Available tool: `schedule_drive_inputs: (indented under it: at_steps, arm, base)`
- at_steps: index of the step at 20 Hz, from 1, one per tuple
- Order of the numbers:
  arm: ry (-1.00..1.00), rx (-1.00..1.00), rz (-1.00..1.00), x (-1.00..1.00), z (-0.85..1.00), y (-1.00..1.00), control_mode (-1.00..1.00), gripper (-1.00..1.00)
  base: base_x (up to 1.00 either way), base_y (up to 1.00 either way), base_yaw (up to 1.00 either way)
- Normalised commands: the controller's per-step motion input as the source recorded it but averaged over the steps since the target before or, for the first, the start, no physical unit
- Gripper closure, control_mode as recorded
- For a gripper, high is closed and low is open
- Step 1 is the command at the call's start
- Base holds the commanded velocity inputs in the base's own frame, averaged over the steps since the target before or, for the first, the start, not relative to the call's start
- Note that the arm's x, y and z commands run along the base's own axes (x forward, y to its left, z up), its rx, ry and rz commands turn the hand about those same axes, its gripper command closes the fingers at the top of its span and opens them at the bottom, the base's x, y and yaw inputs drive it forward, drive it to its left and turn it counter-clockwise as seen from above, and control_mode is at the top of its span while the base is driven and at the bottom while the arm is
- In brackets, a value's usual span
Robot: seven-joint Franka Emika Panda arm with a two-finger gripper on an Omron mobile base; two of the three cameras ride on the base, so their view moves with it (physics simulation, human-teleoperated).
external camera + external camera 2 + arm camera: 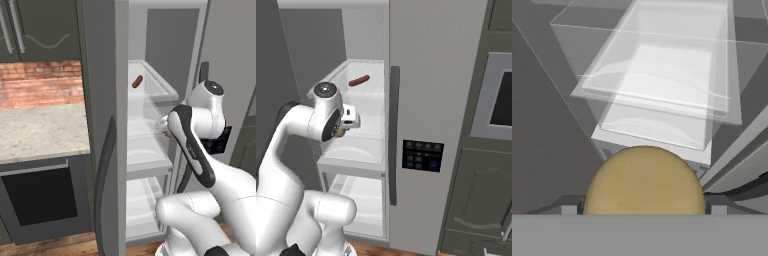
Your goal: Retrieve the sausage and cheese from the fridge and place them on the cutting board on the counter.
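The fridge [100,75] [431,75] stands with its left door open. The sausage [137,81] [359,80], a reddish-brown cylinder, lies on the upper translucent shelf. My gripper [642,207] [342,131] points down in front of the shelves, just outside the opening. Its jaws stand wide and hold the cheese [644,180] [340,133], a yellowish-tan rounded lump that fills the gap between the fingers. A sliver of the cheese [169,134] also peeks past my wrist in the left base view. The cutting board is out of view.
Clear shelves and drawers [657,95] lie beyond the hand. The open door [105,165] with its dark curved handle stands to my left, the shut door [421,150] with a control panel to my right. A stone top over a black oven front [40,130] sits further left.
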Motion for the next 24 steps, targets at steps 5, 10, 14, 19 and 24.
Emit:
schedule_drive_inputs:
  at_steps: [5,10,14,19,24]
  arm:
    - [0.08,0.0,0.0,-0.17,-0.39,0.01,-1.0,1.0]
    - [0.0,0.0,0.0,0.0,0.0,0.0,-1.0,1.0]
    - [0.0,0.0,0.0,0.0,0.0,0.0,-1.0,1.0]
    - [0.0,0.0,0.0,0.0,0.0,0.0,-1.0,1.0]
    - [0.0,0.0,0.0,0.0,0.0,0.0,1.0,1.0]
  base:
    - [0.0,0.0,0.0]
    - [0.0,0.0,0.0]
    - [0.0,0.0,0.0]
    - [0.0,0.0,0.0]
    - [0.0,0.0,0.0]
